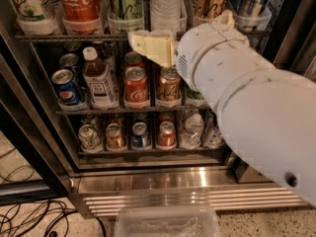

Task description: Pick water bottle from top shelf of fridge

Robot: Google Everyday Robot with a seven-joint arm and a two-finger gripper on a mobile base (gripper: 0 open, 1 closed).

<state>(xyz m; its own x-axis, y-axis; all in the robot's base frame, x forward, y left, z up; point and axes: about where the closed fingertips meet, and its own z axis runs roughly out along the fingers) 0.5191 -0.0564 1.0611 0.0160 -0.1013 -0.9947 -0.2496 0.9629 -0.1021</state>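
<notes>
We work from a single camera. It sits in front of the fridge [30, 132], close to it and higher than the middle racks, and it faces forward and down. The top shelf [64, 36] runs near the upper edge, so only the lower part of the water bottle [167, 4] shows, while the steel base [163, 181] and a strip of floor [247, 226] fill the bottom. The arm [256, 107] enters from the lower right, very near the lens, and hides the right side of the racks. The hand [145, 44] lies at the front edge of the top shelf, just below the water bottle.
</notes>
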